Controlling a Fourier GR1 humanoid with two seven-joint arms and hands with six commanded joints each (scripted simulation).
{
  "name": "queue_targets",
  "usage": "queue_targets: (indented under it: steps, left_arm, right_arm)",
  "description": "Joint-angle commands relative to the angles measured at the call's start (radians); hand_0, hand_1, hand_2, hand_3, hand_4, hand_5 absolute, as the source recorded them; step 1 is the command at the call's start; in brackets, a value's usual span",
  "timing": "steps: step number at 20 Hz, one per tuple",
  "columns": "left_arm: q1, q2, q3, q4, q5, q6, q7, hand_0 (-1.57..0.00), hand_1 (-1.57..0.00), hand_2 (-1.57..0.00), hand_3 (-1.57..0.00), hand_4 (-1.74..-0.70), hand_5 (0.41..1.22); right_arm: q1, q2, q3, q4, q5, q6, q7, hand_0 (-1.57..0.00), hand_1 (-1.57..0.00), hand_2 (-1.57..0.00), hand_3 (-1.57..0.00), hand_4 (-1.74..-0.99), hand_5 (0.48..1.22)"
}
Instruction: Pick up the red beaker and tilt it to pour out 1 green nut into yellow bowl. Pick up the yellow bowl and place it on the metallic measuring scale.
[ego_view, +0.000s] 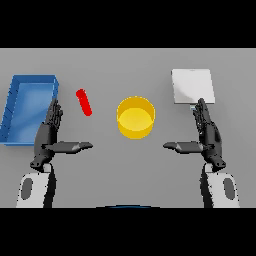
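Where tilted, red beaker (84, 102) contents unclear.

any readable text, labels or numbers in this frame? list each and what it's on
None: no readable text anywhere.
Red beaker: plain, no markings.
Yellow bowl: plain.
Metallic measuring scale: blank plate, no digits visible; the small tab at its front edge is too small to tell.
Blue bin: no label.
Left hand and right hand: no markings.

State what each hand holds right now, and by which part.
Nothing is held. The left hand and right hand are both open, fingers straight, apart from the red beaker and yellow bowl.
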Motion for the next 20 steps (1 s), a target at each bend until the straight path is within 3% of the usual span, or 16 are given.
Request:
queue_targets:
  steps: [1,6,7,8,11,15,17,20]
  left_arm:
    - [-0.004,0.000,0.001,0.003,0.000,0.002,0.003,0.00,0.00,0.00,0.00,-1.20,0.652]
    - [-0.044,0.002,0.009,0.035,-0.001,0.004,0.013,0.00,0.00,0.00,0.00,-1.20,0.652]
    - [-0.019,0.029,-0.027,-0.005,-0.052,0.002,0.014,0.00,0.00,0.00,0.00,-1.20,0.652]
    - [0.003,0.044,-0.052,-0.034,-0.083,-0.003,0.010,0.00,0.00,0.00,0.00,-1.21,0.649]
    - [0.035,0.058,-0.084,-0.093,-0.118,-0.004,0.043,0.00,0.00,0.00,0.00,-1.22,0.658]
    - [0.039,0.059,-0.105,-0.096,-0.135,-0.014,0.053,0.00,0.00,0.00,0.00,-1.24,0.668]
    - [-0.013,0.063,-0.100,-0.044,-0.137,-0.023,0.077,0.00,0.00,0.00,0.00,-1.28,0.691]
    - [-0.084,0.048,-0.084,0.042,-0.127,-0.025,0.061,0.00,0.00,0.00,0.00,-1.36,0.724]
  right_arm:
    - [-0.002,0.001,0.000,0.001,0.000,-0.002,0.002,0.00,0.00,0.00,0.00,-1.245,0.681]
    - [-0.022,0.008,0.002,0.019,0.008,-0.009,0.009,0.00,0.00,0.00,0.00,-1.245,0.681]
    - [0.012,-0.035,0.043,-0.021,0.108,-0.028,-0.063,0.00,0.00,0.00,0.00,-1.245,0.681]
    - [0.045,-0.061,0.072,-0.062,0.170,-0.039,-0.096,0.00,0.00,0.00,0.00,-1.242,0.678]
    - [0.073,-0.063,0.126,-0.095,0.265,-0.063,-0.087,0.00,0.00,0.00,0.00,-1.235,0.678]
    - [0.089,-0.064,0.128,-0.119,0.257,-0.056,-0.093,0.00,0.00,0.00,0.00,-1.250,0.681]
    - [0.069,-0.065,0.119,-0.131,0.225,-0.037,-0.069,0.00,0.00,0.00,0.00,-1.265,0.680]
    - [0.087,-0.065,0.116,-0.124,0.207,-0.022,-0.091,0.00,0.00,0.00,0.00,-1.286,0.676]
